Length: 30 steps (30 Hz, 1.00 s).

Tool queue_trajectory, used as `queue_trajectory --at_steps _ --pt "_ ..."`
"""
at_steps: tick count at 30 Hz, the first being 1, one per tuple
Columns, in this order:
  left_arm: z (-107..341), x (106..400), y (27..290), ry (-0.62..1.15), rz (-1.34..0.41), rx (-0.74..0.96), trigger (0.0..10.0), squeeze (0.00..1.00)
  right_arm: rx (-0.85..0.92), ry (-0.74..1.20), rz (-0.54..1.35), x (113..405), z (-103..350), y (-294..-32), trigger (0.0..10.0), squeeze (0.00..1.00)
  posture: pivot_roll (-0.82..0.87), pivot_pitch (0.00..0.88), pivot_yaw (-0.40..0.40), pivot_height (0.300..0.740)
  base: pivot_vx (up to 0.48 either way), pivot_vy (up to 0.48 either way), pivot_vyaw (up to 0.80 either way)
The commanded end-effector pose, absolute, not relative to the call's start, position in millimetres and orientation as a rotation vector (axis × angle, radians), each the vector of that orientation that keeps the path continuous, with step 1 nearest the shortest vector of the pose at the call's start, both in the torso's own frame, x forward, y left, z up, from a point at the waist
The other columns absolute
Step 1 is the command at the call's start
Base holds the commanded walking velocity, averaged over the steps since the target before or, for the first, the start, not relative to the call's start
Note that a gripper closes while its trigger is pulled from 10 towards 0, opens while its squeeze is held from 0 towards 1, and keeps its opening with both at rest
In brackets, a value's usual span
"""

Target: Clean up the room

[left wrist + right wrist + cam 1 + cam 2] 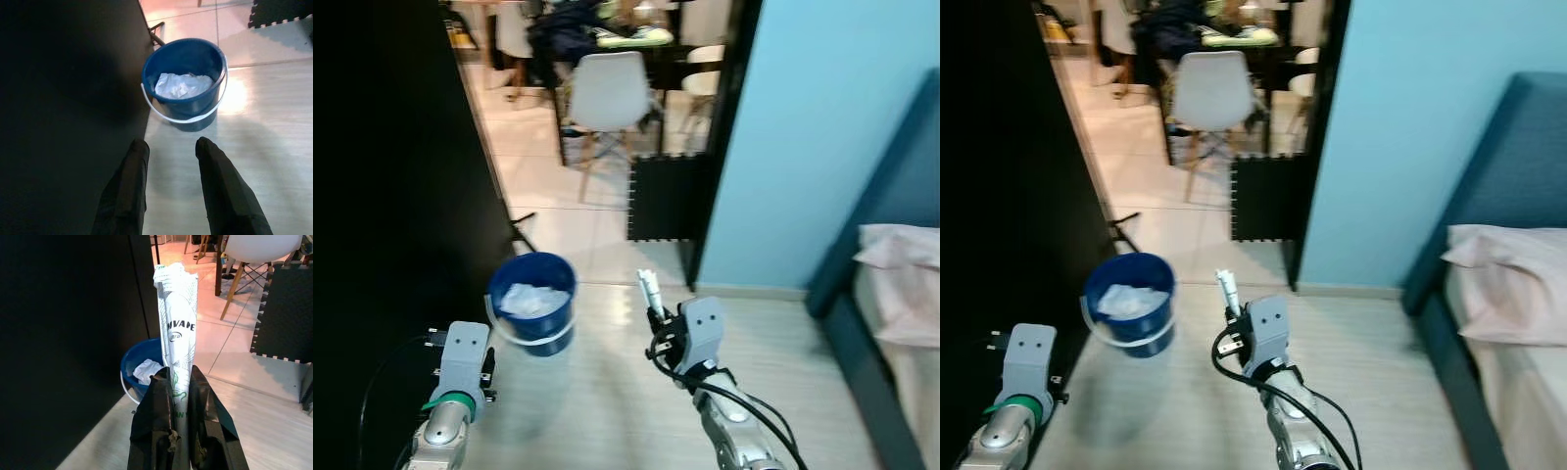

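A crumpled white paper wrapper [176, 333], rolled into a narrow cone, stands upright in the clenched right end effector [182, 382], above the pale floor [607, 392] near a blue bucket [532, 299] holding crumpled white paper [182, 85]. Its print reads partly "MVAPE". The left end effector [168, 152] hangs released before the bucket.

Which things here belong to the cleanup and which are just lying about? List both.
Job in hand:
- crushed white wrapper, pinched in the right gripper
- blue bucket on the floor, crumpled white trash inside
- left gripper, open, pointed at the bucket

Just lying about:
- white chair
- black foam mat
- pink pillow on the bed
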<state>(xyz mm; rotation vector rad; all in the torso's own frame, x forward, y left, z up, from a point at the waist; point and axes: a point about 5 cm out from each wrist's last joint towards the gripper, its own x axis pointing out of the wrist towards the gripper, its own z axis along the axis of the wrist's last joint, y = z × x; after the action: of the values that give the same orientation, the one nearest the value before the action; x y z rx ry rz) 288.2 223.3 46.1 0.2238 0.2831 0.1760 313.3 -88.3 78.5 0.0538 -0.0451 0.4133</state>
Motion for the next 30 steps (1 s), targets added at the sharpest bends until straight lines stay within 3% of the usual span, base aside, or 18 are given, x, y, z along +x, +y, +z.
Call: queue_trajectory --at_steps 1,19,30 --pt "42 286 223 0.297 0.169 0.238 10.0 0.0 0.073 -0.025 0.383 312 74 -94 10.0 0.0 -0.09 0.037 0.076 0.74 0.368 0.311 0.0" --pt "44 290 218 0.281 0.15 0.25 10.0 0.0 0.086 -0.03 0.333 314 75 -100 10.0 0.0 -0.1 0.044 0.079 0.74 0.376 0.297 0.0" --pt "57 296 197 0.19 0.024 0.257 10.0 0.0 0.083 -0.028 0.335 312 74 -99 10.0 0.0 -0.1 0.049 0.082 0.74 0.0 0.0 0.0"
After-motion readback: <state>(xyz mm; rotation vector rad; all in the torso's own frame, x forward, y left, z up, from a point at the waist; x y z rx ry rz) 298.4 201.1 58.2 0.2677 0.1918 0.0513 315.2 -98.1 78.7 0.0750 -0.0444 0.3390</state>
